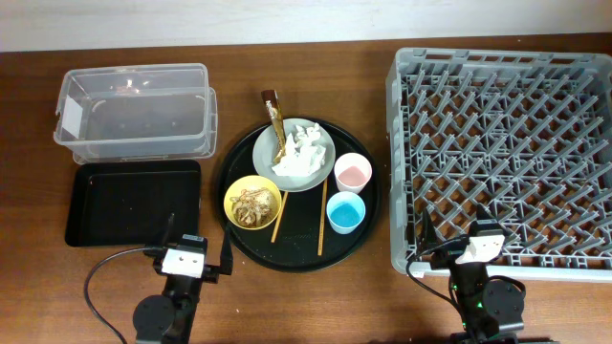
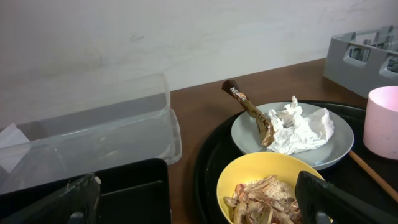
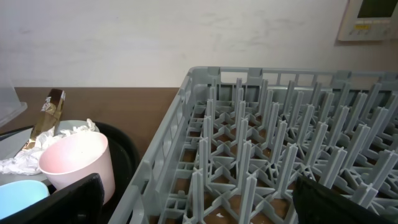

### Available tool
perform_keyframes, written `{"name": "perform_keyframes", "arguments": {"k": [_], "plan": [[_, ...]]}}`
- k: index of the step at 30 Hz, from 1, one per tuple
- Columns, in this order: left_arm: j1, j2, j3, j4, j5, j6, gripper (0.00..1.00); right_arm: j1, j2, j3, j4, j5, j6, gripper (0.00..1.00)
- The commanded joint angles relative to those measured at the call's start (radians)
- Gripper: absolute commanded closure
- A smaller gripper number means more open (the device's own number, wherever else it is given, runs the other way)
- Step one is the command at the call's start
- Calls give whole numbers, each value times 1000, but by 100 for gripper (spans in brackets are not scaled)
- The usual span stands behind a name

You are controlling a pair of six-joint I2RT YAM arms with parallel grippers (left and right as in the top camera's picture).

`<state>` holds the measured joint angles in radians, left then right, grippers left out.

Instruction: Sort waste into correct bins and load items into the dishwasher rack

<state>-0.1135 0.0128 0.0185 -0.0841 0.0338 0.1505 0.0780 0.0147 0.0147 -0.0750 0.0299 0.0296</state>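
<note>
On the table's right side we have the grey pegged dishwasher rack point(image 1: 502, 153). On the left, the clear tub point(image 1: 134, 110) sits beyond the black rectangular tray point(image 1: 134, 201). Between the two sides, the round black tray point(image 1: 296, 253) carries:
- grey plate point(image 1: 263, 153) with tissue point(image 1: 304, 153) and wrapper stick point(image 1: 274, 110)
- yellow bowl point(image 1: 232, 196) of scraps point(image 1: 254, 204)
- pink cup point(image 1: 352, 173) and blue cup point(image 1: 345, 213)
- chopsticks point(image 1: 322, 220)

Only overhead shows both chopsticks; left wrist shows the stick propped over the plate rim. Left gripper point(image 2: 196, 186) and right gripper point(image 3: 196, 186): jaws spread, holding nothing.

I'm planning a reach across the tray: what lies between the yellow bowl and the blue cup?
The two wooden chopsticks, lying apart on the round black tray; the overhead view shows it.
</note>
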Motion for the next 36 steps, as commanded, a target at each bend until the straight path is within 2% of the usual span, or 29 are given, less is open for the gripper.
{"name": "perform_keyframes", "arguments": {"k": [1,24,29,32,36], "plan": [[5,-6,-10,4,-7,16,0,-6,-8,-9,0,24,0,2],[5,-6,-10,5,-3,16,0,-6,-8,-9,0,23,1,2],[5,-6,-10,8,-3,15,0,-6,-8,-9,0,-54,88,2],[5,-5,-3,21,-3,-153,0,-6,-8,17,-24,-101,87,2],[5,24,41,-45,-3,-174,0,-6,16,129,-147,-101,87,2]]}}
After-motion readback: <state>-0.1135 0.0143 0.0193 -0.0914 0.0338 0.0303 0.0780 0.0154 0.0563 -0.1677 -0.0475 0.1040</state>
